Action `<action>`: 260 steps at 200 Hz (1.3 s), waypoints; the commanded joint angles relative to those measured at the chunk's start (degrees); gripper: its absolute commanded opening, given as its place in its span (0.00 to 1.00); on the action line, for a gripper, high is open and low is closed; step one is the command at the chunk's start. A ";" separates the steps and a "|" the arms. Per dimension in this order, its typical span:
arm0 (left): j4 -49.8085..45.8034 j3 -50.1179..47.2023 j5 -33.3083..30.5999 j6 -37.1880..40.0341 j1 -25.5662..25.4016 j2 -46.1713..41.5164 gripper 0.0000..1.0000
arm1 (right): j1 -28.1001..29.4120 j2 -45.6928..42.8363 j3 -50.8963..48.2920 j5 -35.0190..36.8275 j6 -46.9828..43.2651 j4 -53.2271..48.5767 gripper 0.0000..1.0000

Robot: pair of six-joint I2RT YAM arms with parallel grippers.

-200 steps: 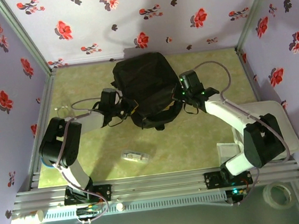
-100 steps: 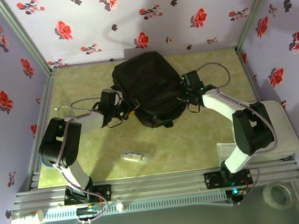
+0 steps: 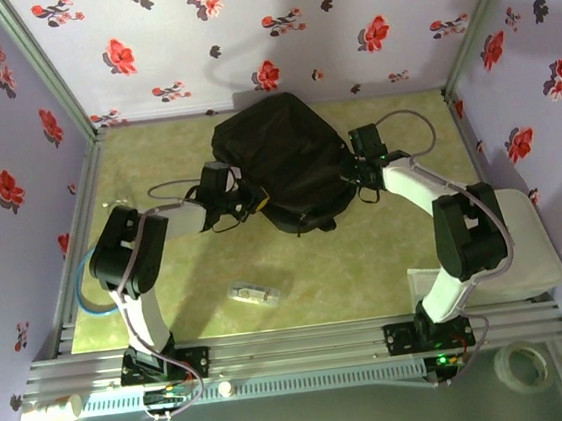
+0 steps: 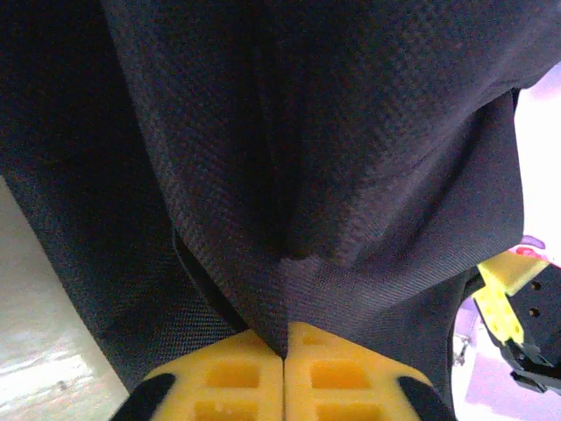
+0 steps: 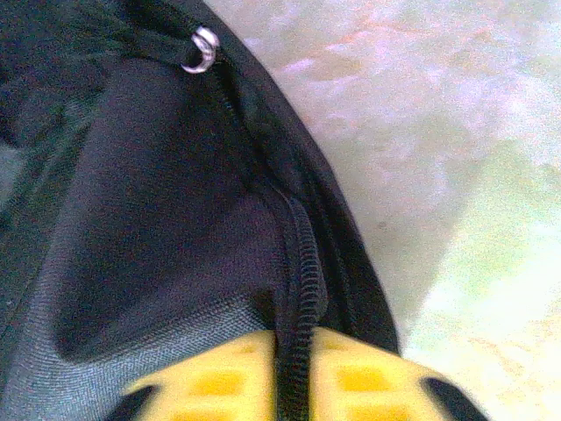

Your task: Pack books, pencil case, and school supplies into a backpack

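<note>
1. The backpack point(image 3: 280, 155) lies on the table point(image 3: 168, 283) at its far middle, rounded top towards the back wall.
2. The left gripper point(image 3: 247, 200) is at the bag's left edge. Its yellow fingers point(image 4: 230, 377) are clenched together, pinching a fold of black fabric.
3. The right gripper point(image 3: 354, 173) is at the bag's right edge. Its jaws are nearly together, grasping the zip point(image 5: 302, 263) seam that runs between them.
4. A metal zip ring point(image 5: 203, 48) sits further up that seam.
5. The pencil case point(image 3: 256, 294) lies nearer the front, well apart from the bag, between the two arms.
</note>
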 commanded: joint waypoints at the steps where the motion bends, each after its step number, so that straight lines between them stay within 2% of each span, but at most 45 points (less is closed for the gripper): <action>1: -2.56 3.19 -0.59 1.73 -0.53 1.17 0.00 | -0.52 -3.57 0.84 4.33 -2.57 -4.35 0.37; 18: -4.98 4.80 -0.60 3.00 -1.06 0.86 0.00 | -0.36 -8.44 -0.03 4.59 -3.16 -7.81 0.50; 36: -6.63 5.80 -0.58 3.73 -1.66 0.32 0.00 | 0.71 -12.90 -0.26 4.31 -3.47 -13.09 0.53; 64: -8.30 7.13 -0.44 4.36 -2.57 -0.30 0.00 | 6.94 -17.99 -1.46 4.98 -3.06 -19.21 0.51; 84: -9.11 8.05 -0.34 4.65 -3.16 -0.62 0.00 | 15.19 -19.57 -1.42 7.84 -0.94 -22.71 0.49; 113: -9.72 9.01 -0.35 5.15 -3.65 -1.39 0.00 | 26.28 -18.54 -2.38 11.54 3.20 -22.62 0.44; 130: -10.10 9.43 -0.36 5.41 -3.80 -1.72 0.00 | 29.99 -16.13 -3.33 13.38 4.27 -20.86 0.41; 162: -10.80 9.57 -0.36 5.82 -3.96 -2.36 0.00 | 32.05 -9.34 -2.49 16.30 3.68 -18.49 0.34; 212: -11.18 9.09 -0.40 5.93 -4.10 -2.78 0.00 | 32.24 -2.22 -0.75 17.33 5.20 -14.70 0.36; 260: -11.26 8.60 -0.44 5.77 -4.17 -3.11 0.00 | 32.24 1.22 0.83 22.60 6.28 -15.27 0.25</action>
